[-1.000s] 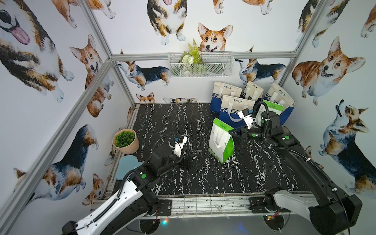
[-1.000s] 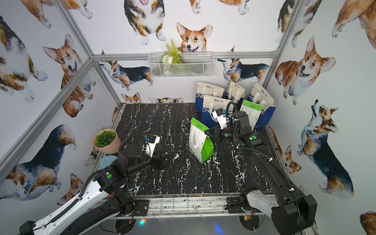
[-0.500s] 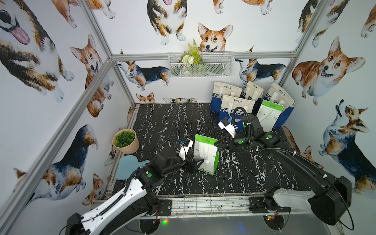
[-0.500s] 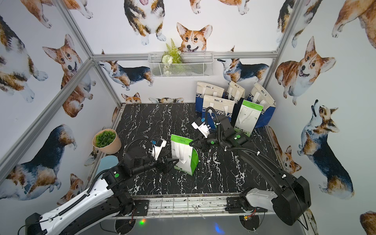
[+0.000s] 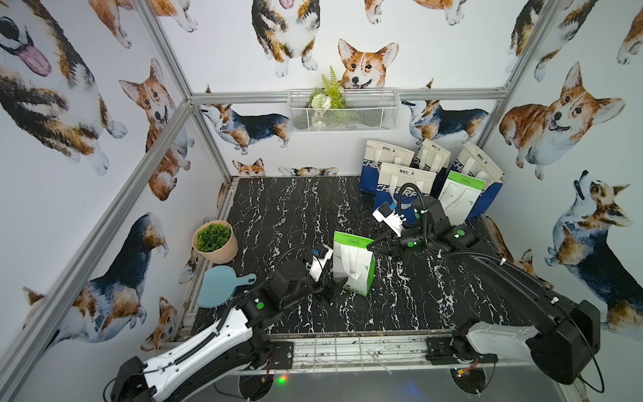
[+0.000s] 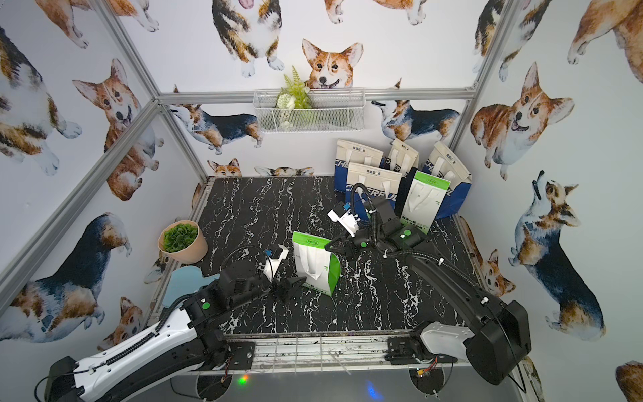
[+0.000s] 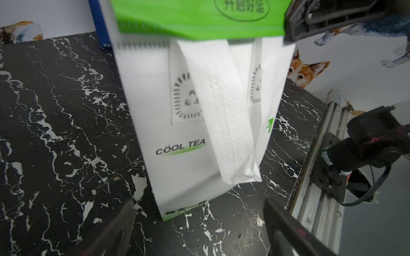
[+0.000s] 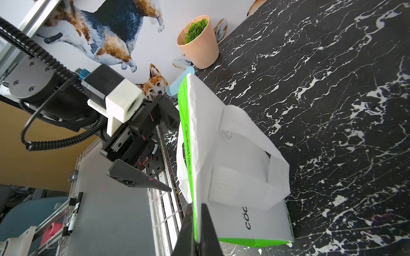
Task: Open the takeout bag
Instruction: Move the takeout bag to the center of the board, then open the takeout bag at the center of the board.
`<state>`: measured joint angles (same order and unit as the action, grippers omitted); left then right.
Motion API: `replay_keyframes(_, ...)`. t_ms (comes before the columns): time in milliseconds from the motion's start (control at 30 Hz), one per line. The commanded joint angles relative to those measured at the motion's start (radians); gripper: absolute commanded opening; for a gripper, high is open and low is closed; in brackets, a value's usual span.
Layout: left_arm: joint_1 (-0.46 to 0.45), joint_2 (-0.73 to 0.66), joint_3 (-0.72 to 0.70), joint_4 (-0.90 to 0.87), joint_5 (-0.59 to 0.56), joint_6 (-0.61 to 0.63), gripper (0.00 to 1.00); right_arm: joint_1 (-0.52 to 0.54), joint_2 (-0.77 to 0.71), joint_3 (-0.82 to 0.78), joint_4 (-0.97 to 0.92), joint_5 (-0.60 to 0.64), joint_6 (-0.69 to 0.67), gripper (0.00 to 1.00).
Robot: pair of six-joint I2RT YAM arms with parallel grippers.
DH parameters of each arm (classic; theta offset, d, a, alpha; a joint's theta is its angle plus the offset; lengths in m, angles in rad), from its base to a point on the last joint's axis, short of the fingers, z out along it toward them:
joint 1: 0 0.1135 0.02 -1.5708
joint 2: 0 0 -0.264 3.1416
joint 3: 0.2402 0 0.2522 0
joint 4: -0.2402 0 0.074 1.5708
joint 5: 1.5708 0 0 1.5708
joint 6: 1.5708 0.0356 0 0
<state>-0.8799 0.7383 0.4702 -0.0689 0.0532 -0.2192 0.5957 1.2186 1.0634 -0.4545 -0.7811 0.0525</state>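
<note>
While the left fingers (image 5: 334, 288), spread wide, hover low at its front, the takeout bag (image 5: 352, 266) stands on the counter (image 5: 295, 209), its green top pinched by the right fingers (image 5: 373, 247), likely steadying it. Plant pot (image 5: 215, 242) and blue paddle (image 5: 221, 287) sit well left; spare bags (image 5: 403, 175) crowd the back right.
</note>
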Motion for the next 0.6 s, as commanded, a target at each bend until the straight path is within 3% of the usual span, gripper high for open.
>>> replay_keyframes(0,-0.002,0.025,-0.009,0.087,-0.048,0.047,0.92,0.000,-0.006,-0.002,-0.025,0.038,-0.028,0.00)
replay_keyframes(100,-0.002,0.076,-0.018,0.160,0.013,0.070,0.85,0.000,-0.011,-0.009,-0.020,0.061,-0.019,0.07)
replay_keyframes(267,-0.002,0.101,-0.040,0.235,0.093,0.067,0.84,0.000,-0.034,-0.024,-0.011,0.172,0.013,0.27)
replay_keyframes(567,-0.004,0.087,-0.076,0.262,0.129,0.042,0.83,0.001,-0.091,-0.042,-0.020,0.424,0.036,0.40)
